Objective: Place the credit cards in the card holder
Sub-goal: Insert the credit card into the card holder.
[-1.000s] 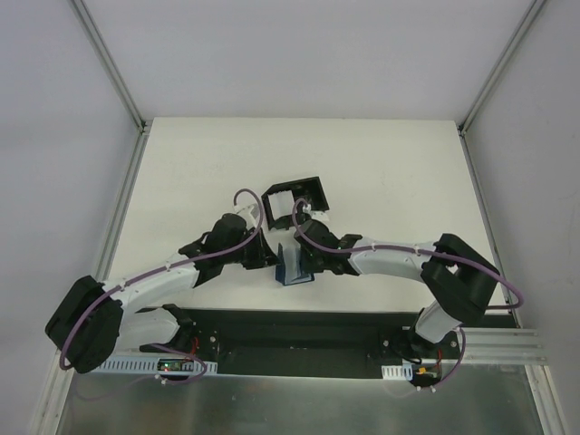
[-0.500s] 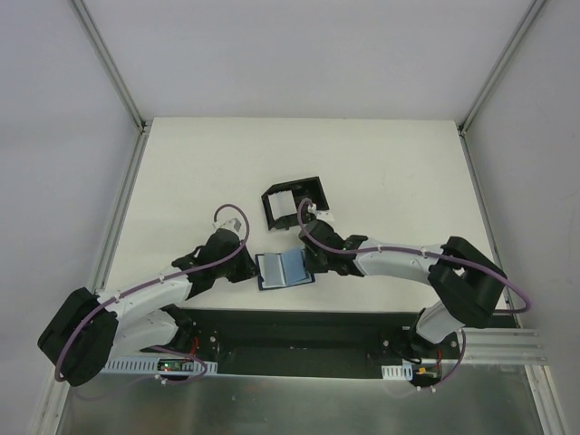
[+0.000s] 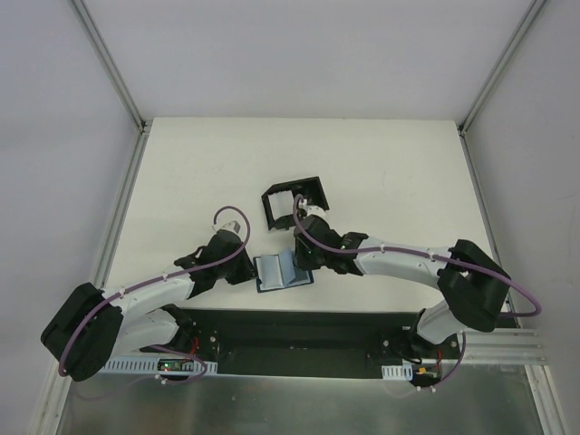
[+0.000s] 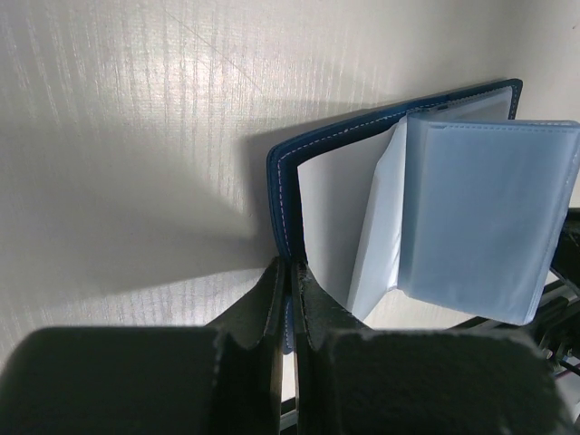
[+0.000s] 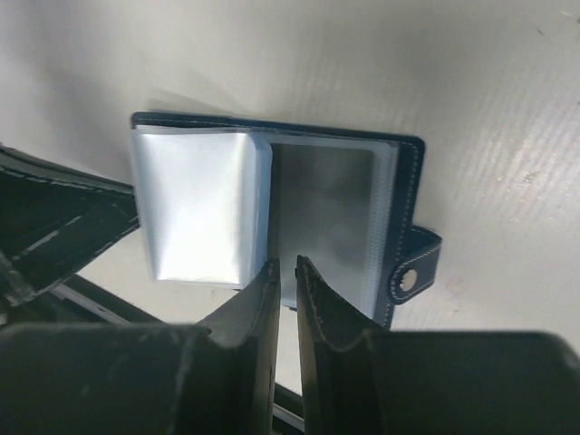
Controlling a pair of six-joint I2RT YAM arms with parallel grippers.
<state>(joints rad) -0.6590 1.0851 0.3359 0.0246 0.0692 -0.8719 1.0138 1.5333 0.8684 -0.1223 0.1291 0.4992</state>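
The card holder [image 3: 278, 270] lies open near the surface's [image 3: 181, 181] lower edge, with wide free room above and a black box [image 3: 294, 201] near. The left tool [image 4: 288, 283] is pressed together, pinching the blue cover edge. The right tool [image 5: 284, 270] shows a narrow gap over the clear sleeves [image 5: 195, 204]; whether it grips, I cannot tell. Only the right wrist view shows the snap tab [image 5: 412, 272].
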